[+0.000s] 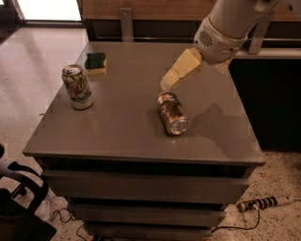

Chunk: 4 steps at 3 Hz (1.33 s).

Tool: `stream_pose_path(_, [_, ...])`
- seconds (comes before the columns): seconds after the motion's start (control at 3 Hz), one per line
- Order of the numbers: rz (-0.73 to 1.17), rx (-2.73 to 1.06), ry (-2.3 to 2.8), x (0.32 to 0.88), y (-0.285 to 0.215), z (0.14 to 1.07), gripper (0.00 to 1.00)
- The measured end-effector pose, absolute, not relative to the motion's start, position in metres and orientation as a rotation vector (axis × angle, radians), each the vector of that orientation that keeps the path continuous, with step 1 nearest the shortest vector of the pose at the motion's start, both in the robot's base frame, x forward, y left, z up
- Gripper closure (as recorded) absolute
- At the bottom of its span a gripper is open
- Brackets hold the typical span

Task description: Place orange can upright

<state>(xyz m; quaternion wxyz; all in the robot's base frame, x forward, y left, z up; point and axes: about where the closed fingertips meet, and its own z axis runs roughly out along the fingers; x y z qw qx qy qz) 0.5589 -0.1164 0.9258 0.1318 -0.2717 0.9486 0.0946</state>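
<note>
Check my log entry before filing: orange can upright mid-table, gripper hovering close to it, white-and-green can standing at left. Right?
No: the camera view shows the orange can lying on its side, not upright. The gripper does hover close to it, and the white-and-green can stands at left.

Looks down at a slant from above the near front edge of the table [127, 127], facing the far wall [155, 7]. Sits close enough to fill most of the frame with the tabletop, floor [33, 56] showing left and below. Catches the gripper [169, 81] at upper right of centre, over the tabletop, near the orange can [172, 113].
</note>
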Motion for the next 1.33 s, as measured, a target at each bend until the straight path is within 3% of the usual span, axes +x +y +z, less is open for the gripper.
stream_pose_path(1.33, [0.043,-0.777,2.915,0.559,-0.086,0.869,0.00])
